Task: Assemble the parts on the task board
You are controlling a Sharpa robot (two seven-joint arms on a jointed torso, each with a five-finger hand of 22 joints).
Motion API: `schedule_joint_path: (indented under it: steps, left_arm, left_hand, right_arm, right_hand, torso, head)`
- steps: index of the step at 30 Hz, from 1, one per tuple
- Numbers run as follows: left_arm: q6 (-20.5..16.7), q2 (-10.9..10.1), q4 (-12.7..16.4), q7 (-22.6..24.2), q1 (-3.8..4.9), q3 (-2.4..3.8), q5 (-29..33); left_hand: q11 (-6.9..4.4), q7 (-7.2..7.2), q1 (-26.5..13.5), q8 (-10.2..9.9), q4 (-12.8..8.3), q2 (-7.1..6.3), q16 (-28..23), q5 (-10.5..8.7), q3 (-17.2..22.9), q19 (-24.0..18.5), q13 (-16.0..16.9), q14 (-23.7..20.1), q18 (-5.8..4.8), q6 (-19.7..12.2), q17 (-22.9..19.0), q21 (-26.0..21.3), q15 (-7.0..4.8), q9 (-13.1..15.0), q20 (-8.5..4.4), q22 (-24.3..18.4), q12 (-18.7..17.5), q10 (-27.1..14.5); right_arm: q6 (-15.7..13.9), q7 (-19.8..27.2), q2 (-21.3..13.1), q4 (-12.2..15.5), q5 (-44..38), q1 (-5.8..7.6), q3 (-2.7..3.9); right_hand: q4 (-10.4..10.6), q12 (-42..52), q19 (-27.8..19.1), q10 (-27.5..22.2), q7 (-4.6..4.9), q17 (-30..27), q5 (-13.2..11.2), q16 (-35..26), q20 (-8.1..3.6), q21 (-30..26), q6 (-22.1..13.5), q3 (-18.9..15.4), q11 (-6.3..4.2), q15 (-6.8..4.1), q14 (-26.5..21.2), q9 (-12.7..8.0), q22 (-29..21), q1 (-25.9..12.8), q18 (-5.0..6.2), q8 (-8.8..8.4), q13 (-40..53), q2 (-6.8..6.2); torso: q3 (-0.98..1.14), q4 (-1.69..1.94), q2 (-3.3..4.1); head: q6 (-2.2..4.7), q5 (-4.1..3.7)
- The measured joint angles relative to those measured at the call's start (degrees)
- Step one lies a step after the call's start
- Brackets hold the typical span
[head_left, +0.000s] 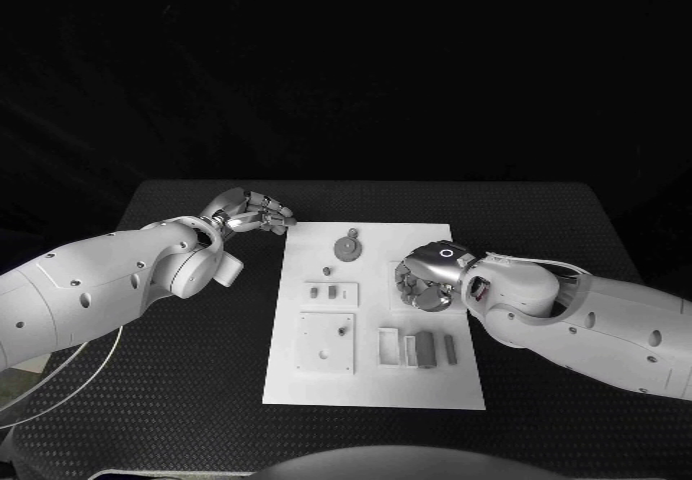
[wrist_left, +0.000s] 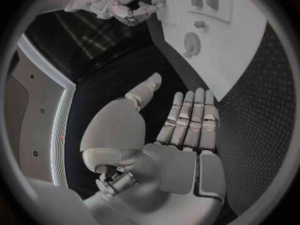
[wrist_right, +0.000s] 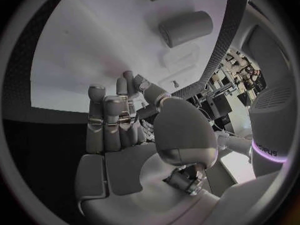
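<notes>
I see the left robot hand open, empty, beside the task board; right robot hand curled over it, grasp unclear.

Black table against a dark backdrop

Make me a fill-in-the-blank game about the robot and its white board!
1. The flat white task board lies on a ____ table.
2. The left silver robot hand hangs over the table, holding ____.
3. The right silver robot hand is above the board's ____ edge.
4. The round grey gear part lies near the board's ____ end.

Answers: black; nothing; right; far
</notes>
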Motion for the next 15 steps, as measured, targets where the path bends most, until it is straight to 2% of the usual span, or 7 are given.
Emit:
schedule_joint_path:
  steps: [6,8,12,15]
  left_arm:
    - [0.01,0.02,-0.04,-0.01,-0.01,0.0,0.0]
    - [0.01,0.04,-0.06,-0.02,-0.01,0.0,0.0]
    - [0.01,0.05,-0.16,-0.02,-0.01,0.0,0.01]
    - [0.0,0.05,-0.27,-0.02,-0.01,0.0,0.02]
  left_hand:
    - [0.0,0.0,0.0,0.0,0.0,0.0,0.0,0.0,0.0,0.0,-0.01,0.0,0.0,0.0,0.01,0.0,0.0,0.0,0.0,-0.06,0.0,0.0]
    - [0.0,0.0,0.0,0.0,0.0,0.0,0.0,0.0,0.0,0.0,-0.01,0.0,0.0,0.0,0.01,0.0,0.0,0.0,0.0,-0.05,0.0,0.0]
    - [0.0,0.0,0.0,0.0,0.0,0.0,0.0,0.0,0.0,0.0,-0.06,0.0,0.0,0.0,0.0,0.0,0.0,0.0,0.0,-0.05,0.0,0.0]
    - [0.0,0.0,0.0,0.0,0.15,0.0,0.0,0.0,-0.15,0.0,-0.06,0.0,0.0,0.0,0.06,0.0,0.0,0.0,0.0,-0.11,0.0,0.0]
  right_arm:
    - [-0.51,-0.17,-0.21,1.3,-0.15,-0.03,0.12]
    - [-0.59,-0.18,-0.51,2.15,-0.15,-0.07,0.6]
    - [-0.77,-0.14,-1.15,5.3,0.22,0.07,1.85]
    - [-0.83,-0.07,-1.09,6.58,0.66,0.57,2.23]
  right_hand:
    - [-0.07,-0.07,0.01,0.84,-0.01,0.0,0.0,0.0,0.01,0.3,0.0,-0.07,-0.2,0.09,0.09,-0.12,0.0,0.29,-0.02,-0.01,0.3,0.28]
    - [-0.07,-0.19,0.01,0.85,-0.01,0.0,0.0,0.0,0.01,0.32,-0.02,-0.07,-0.2,0.09,0.1,-0.12,0.0,0.82,-0.02,-0.04,0.2,0.8]
    - [-0.08,-0.19,0.01,0.84,-0.06,0.0,0.0,0.0,0.02,0.32,-0.1,-0.08,-0.2,0.06,0.07,-0.12,0.0,0.83,-0.02,-0.09,0.17,0.81]
    - [-0.08,-0.19,0.01,0.84,-0.05,-0.01,0.0,0.0,0.02,0.32,-0.09,-0.08,-0.2,0.06,0.06,-0.12,0.0,0.83,-0.01,-0.17,0.17,0.81]
  torso:
    - [-0.01,-0.01,-0.04]
    - [-0.01,-0.02,-0.06]
    - [-0.05,-0.01,-0.07]
    - [-0.07,0.01,-0.06]
  head:
    - [0.08,0.0]
    - [0.15,0.02]
    - [0.27,0.02]
    - [0.33,0.04]
